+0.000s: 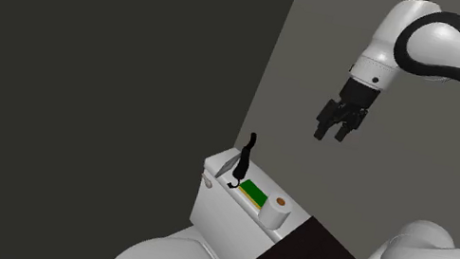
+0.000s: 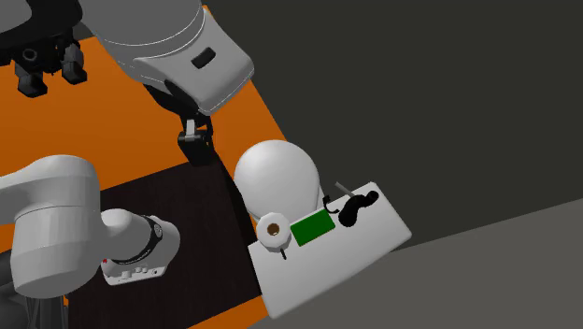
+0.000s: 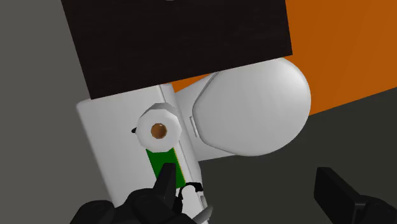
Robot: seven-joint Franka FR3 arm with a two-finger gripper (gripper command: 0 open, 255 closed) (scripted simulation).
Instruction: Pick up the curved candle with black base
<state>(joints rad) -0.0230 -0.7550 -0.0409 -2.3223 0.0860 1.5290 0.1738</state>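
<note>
**Ana:** Where was the gripper [image 1: 333,136] when you looked?

**Ben:** It hung high in the air, well apart from the toilet tank lid [image 1: 218,162]. In the shoulder view it was above the curved candle [image 1: 248,151] and off to that view's right. The fingers [image 3: 334,191] stood wide apart with nothing between them.

**Ana:** And the candle itself?

**Ben:** It stood upright on the tank lid [image 2: 364,248], near the end farthest from the stand [image 2: 187,224] and close to the edge by the toilet seat [image 2: 276,173]. The candle [image 2: 356,207] looked black, with a thin grey piece leaning beside it. From the wrist camera, only a small black part of the candle [image 3: 191,186] showed, next to one finger.

**Ana:** What shared the lid with it?

**Ben:** A flat green pad [image 1: 254,192] lay just beside the candle. Past the pad, a white paper roll [image 1: 278,211] stood at the lid's end nearest the stand. All three ran in a line along the seat-side edge.

**Ana:** Was there room to move?

**Ben:** There was bare white lid [image 3: 108,146] along the wall-side edge. A grey wall [image 1: 380,197] rose behind the tank, and the orange floor [image 2: 112,131] lay around the stand.
</note>
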